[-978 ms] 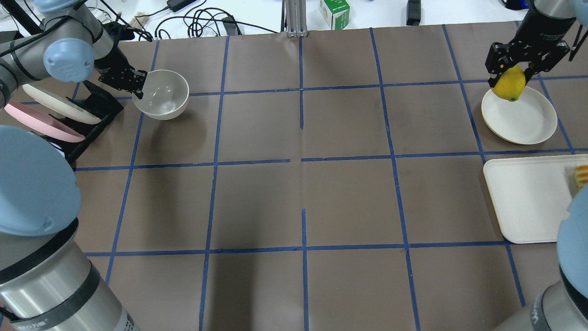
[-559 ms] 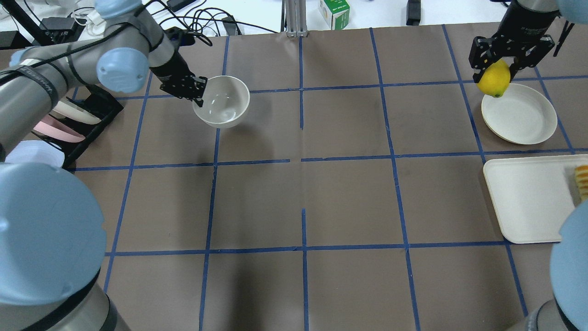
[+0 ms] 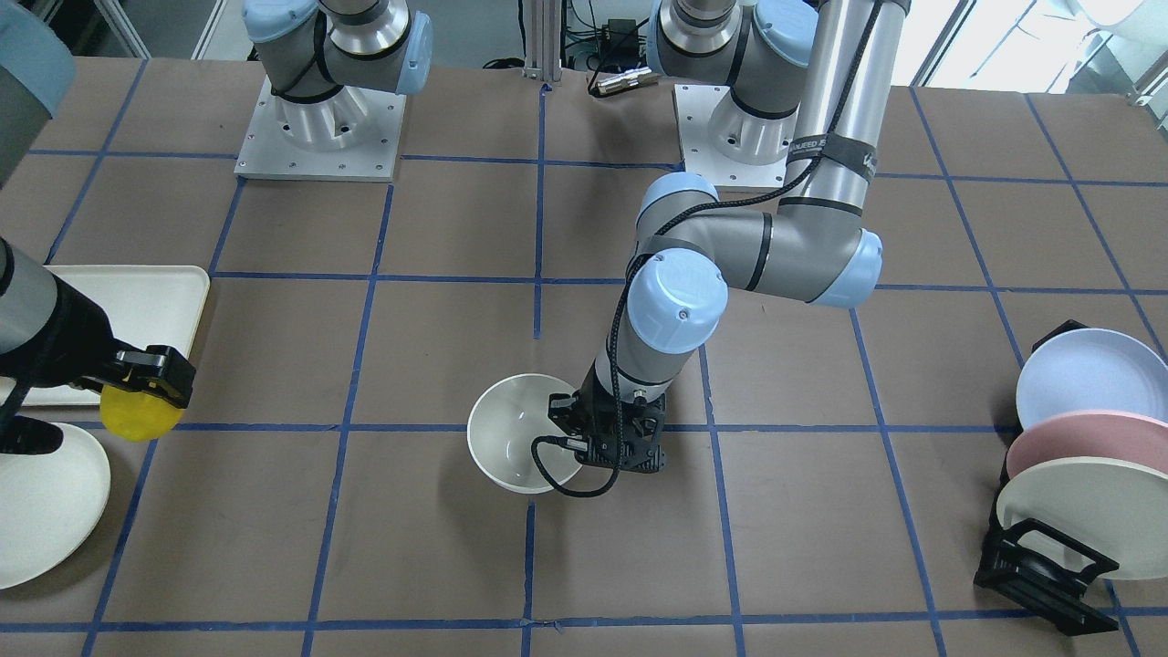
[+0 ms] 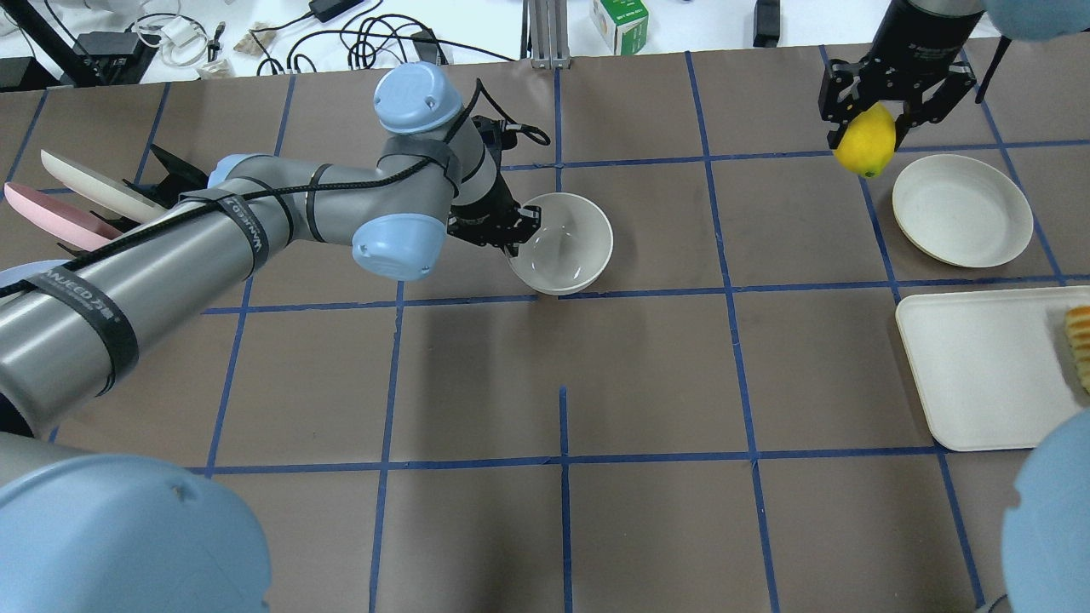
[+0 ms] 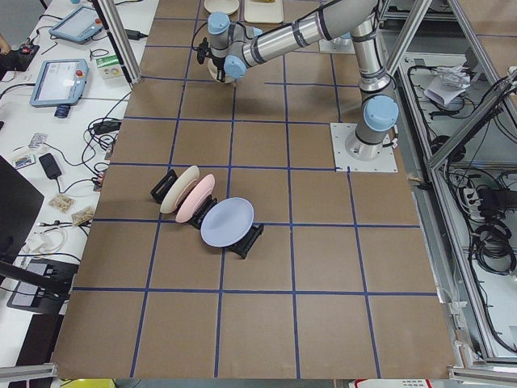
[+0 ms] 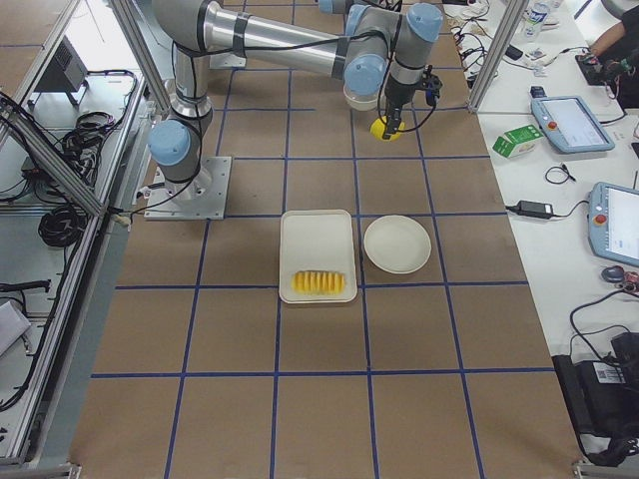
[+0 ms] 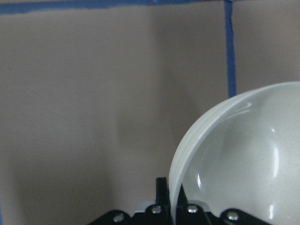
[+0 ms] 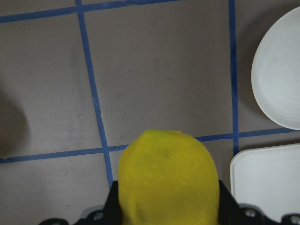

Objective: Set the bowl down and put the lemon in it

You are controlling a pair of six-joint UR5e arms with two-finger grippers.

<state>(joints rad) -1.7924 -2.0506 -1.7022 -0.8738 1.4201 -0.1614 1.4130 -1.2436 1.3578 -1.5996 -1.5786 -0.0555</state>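
Observation:
The cream-white bowl (image 4: 562,247) is near the middle of the table, just right of the centre line. My left gripper (image 4: 513,230) is shut on its left rim, one finger inside and one outside, as the left wrist view shows (image 7: 174,202) with the bowl (image 7: 243,154) filling the lower right. I cannot tell whether the bowl touches the table. My right gripper (image 4: 869,140) is shut on the yellow lemon (image 4: 866,151) and holds it in the air, left of the flat plate. The lemon fills the bottom centre of the right wrist view (image 8: 168,183). In the front view the bowl (image 3: 511,438) and lemon (image 3: 137,415) are far apart.
A flat cream plate (image 4: 962,210) lies at the far right. A white tray (image 4: 979,366) with a ridged golden-yellow piece of bread lies in front of it. A black rack of upright plates (image 3: 1086,456) stands at the robot's left table end.
My left arm has carried the bowl from beside the plate rack rightward to the table's middle. My right gripper has moved the lemon left, from over the flat plate to beside it.

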